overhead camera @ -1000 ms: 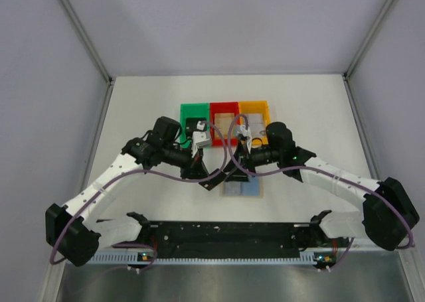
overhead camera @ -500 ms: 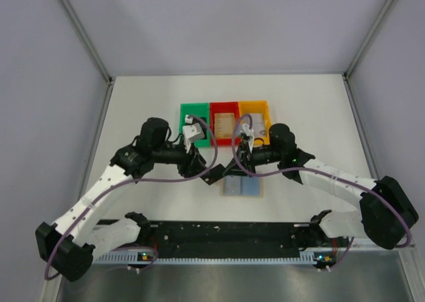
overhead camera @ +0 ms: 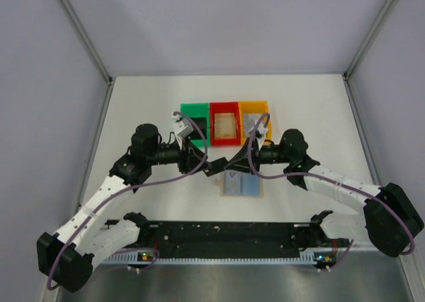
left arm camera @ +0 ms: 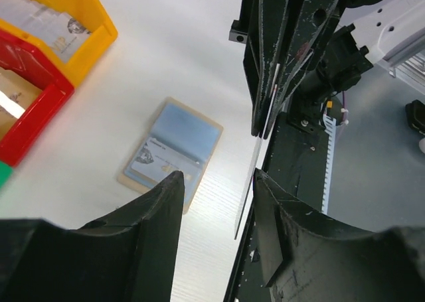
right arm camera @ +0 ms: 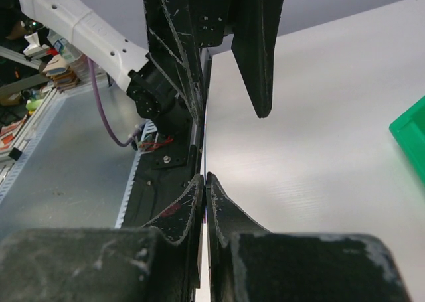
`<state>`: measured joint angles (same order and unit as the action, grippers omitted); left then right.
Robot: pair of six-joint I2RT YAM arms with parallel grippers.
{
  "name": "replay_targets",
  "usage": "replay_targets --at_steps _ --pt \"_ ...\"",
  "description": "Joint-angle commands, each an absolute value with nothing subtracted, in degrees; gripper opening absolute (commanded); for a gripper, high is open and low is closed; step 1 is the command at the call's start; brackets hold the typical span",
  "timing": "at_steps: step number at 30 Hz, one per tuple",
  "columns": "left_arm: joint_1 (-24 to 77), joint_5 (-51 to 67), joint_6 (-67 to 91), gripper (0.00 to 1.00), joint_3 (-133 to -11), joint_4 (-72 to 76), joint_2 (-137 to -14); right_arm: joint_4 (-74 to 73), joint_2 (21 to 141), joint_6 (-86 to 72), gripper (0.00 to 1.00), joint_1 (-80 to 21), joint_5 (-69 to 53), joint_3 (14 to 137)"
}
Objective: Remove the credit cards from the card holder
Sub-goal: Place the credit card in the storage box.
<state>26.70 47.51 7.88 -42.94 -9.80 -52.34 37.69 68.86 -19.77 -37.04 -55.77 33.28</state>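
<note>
Since the earlier frame the left arm (overhead camera: 99,196) had risen slightly and the left gripper (left arm camera: 218,177) had opened. Its jaws stood apart either side of the card (left arm camera: 254,159). The right gripper (right arm camera: 205,177) was clamped on that card edge-on, likely a handover for binning. The card holder (overhead camera: 240,184) lay open on the table (overhead camera: 305,116), on the near side of the red bin (overhead camera: 224,105), with one card showing inside.

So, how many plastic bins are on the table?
3, side by side in one row: green bin on the left, red bin in the middle, orange bin on the right.
</note>
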Motion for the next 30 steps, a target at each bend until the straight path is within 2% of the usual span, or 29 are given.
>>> replay_targets --at_steps 1,3,7,10,13,16,17,18,20,21,22,25,26,28,29,30 --pt "26.5 52.6 8.7 0.48 -43.6 -4.8 -52.1 44.7 67.0 -21.9 0.00 -36.7 -55.5 32.4" --pt "26.5 54.6 8.8 0.43 -43.8 -4.6 -52.6 44.8 67.0 -22.0 0.00 -36.7 -55.3 32.3" --pt "26.5 56.9 8.0 0.22 -43.8 -4.6 -53.2 45.5 67.0 -22.3 0.00 -36.5 -55.1 32.0" --pt "26.5 58.2 6.9 0.18 -44.0 -5.3 -53.4 46.0 67.1 -22.5 0.00 -36.5 -54.8 31.8" --pt "26.5 59.0 6.2 0.00 -44.2 -6.0 -53.8 46.1 67.3 -22.6 0.00 -36.5 -54.7 31.7" --pt "26.5 58.4 4.7 0.00 -44.8 -7.1 -53.6 46.0 67.4 -22.5 0.00 -36.4 -54.4 31.8" --pt "26.5 57.1 2.9 0.00 -45.3 -8.3 -53.4 45.4 67.3 -22.5 0.04 -36.3 -54.1 31.7" --pt "26.5 55.6 1.1 0.00 -45.9 -10.0 -53.2 45.1 67.2 -22.5 0.14 -36.2 -53.6 31.6" --pt "26.4 49.3 -2.6 0.00 -47.5 -14.4 -52.7 43.5 66.7 -22.1 0.34 -35.7 -52.3 31.2" --pt "26.1 45.7 -5.3 0.00 -48.5 -16.4 -52.7 42.1 66.3 -21.5 0.54 -35.2 -51.1 30.9" --pt "25.8 42.9 -7.5 0.00 -49.6 -18.5 -53.1 40.1 65.7 -20.2 0.61 -35.2 -49.4 30.7" --pt "24.0 37.4 -14.9 0.00 -54.6 -25.9 -56.4 32.3 64.8 -15.3 0.74 -35.2 -45.2 30.9" --pt "23.3 36.0 -17.2 0.00 -56.1 -27.4 -57.8 30.5 64.4 -14.1 0.82 -35.2 -44.2 30.8" --pt "21.6 33.5 -21.2 0.00 -58.6 -29.1 -60.9 29.3 64.2 -12.5 0.86 -35.2 -43.2 30.1" --pt "20.6 33.4 -23.7 0.00 -60.3 -30.2 -62.6 29.0 64.2 -12.0 0.98 -35.2 -42.5 29.6" --pt "19.6 33.5 -25.3 0.00 -61.6 -30.8 -64.8 28.7 64.2 -12.0 0.99 -35.2 -41.7 29.4"
